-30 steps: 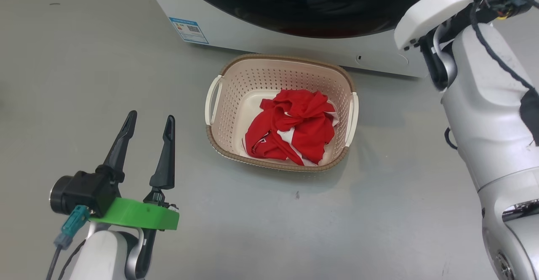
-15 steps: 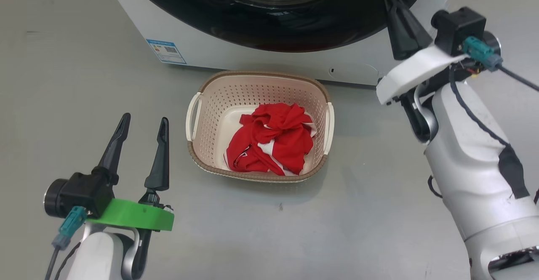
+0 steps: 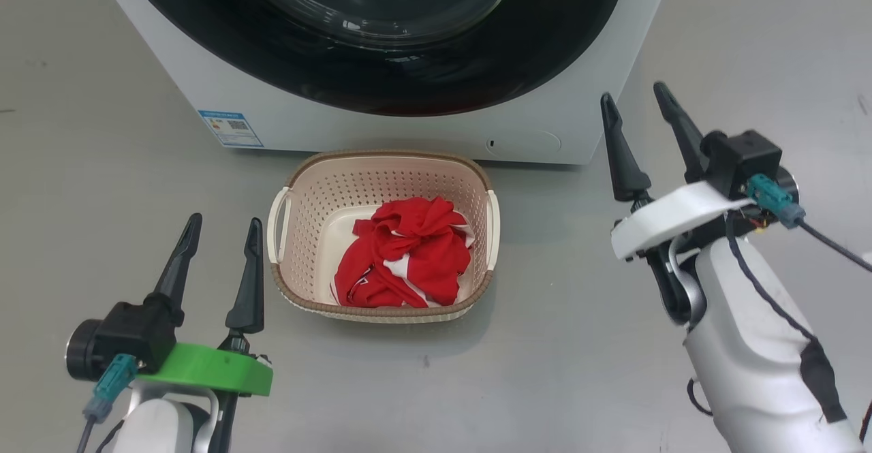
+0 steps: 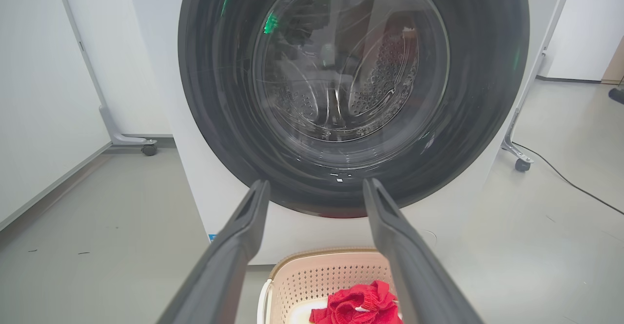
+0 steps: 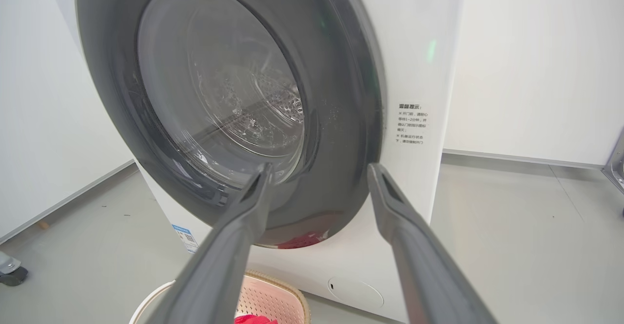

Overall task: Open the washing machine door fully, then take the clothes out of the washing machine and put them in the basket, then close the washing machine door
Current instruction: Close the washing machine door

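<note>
We see the clothes [image 3: 402, 262] heaped in the basket [image 3: 381, 157] before the shut washing machine door [image 3: 272, 65]. Our left gripper [image 3: 225, 219] and right gripper [image 3: 632, 92] stand spread, empty.

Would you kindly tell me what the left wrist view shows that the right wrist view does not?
Left wrist view: the door seen head-on, the perforated drum behind its glass, and a cable on the floor.
Right wrist view: the door seen at an angle, and a printed notice on the machine beside it.
Both: the closed door, the basket below it, some red of the clothes, and an open end effector rising from the bottom edge, the left end effector and the right end effector respectively.
</note>
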`<state>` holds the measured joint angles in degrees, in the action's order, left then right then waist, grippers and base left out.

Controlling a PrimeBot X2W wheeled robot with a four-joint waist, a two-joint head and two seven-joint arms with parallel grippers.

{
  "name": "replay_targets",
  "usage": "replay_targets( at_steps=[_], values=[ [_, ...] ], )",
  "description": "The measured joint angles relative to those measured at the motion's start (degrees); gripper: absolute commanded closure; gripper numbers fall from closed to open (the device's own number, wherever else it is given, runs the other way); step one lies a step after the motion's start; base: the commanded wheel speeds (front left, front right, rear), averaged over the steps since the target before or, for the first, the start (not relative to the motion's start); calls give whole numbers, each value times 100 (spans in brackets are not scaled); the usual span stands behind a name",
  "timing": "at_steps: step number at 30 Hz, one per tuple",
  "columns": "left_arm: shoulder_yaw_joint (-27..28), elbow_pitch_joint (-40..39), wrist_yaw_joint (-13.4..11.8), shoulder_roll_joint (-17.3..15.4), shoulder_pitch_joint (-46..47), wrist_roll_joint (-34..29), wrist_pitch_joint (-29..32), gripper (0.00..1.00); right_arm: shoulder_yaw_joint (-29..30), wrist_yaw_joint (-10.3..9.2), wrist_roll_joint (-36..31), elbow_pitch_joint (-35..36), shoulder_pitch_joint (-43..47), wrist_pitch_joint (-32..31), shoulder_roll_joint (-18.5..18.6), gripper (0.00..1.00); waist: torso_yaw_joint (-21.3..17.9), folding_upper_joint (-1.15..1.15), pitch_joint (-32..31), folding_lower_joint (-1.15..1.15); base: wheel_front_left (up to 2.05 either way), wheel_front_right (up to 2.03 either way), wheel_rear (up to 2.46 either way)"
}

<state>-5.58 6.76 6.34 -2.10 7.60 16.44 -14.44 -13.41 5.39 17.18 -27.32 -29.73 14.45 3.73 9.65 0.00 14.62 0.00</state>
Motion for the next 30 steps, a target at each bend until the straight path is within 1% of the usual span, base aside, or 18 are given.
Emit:
replay_targets(
  at_steps=[7, 8, 11, 20, 23, 26, 28, 30],
  values=[
    [18, 111, -2, -1, -244, -13, 0, 0, 127, -159, 89, 310, 959, -1, -25, 0, -159, 0, -246, 0, 0, 0, 0],
    [18, 127, -5, -1, -288, -14, 0, 0, 130, -163, 89, 379, 1044, -1, -25, 0, -184, 0, -280, 0, 0, 0, 0],
    [16, 177, -5, -2, -398, -25, 0, 0, 118, -258, 22, 554, 1278, -1, -32, 0, -259, 0, -379, 0, 0, 0, 0],
    [-1, 285, -7, -3, -654, -41, 0, 0, 63, -414, -13, 946, 2113, -1, -63, 0, -438, 0, -694, 0, 0, 0, 0],
    [-20, 328, -7, -5, -764, -58, 0, 0, 73, -505, 0, 1093, 2337, -1, -70, 0, -491, 0, -798, 0, 0, 0, 0],
    [-65, 367, -7, -7, -829, -91, 0, 0, 77, -513, 0, 1206, 2509, -1, -81, 0, -537, 0, -888, 0, 0, 0, 0],
    [-112, 371, -7, -8, -859, -91, 0, 0, 92, -563, -1, 1269, 2624, -1, -94, 0, -556, 0, -943, 0, 0, 0, 0],
    [-143, 375, -7, -8, -899, -91, 0, 0, 101, -571, -1, 1328, 2736, -1, -94, 0, -569, 0, -990, 0, 0, 0, 0]
  ],
)
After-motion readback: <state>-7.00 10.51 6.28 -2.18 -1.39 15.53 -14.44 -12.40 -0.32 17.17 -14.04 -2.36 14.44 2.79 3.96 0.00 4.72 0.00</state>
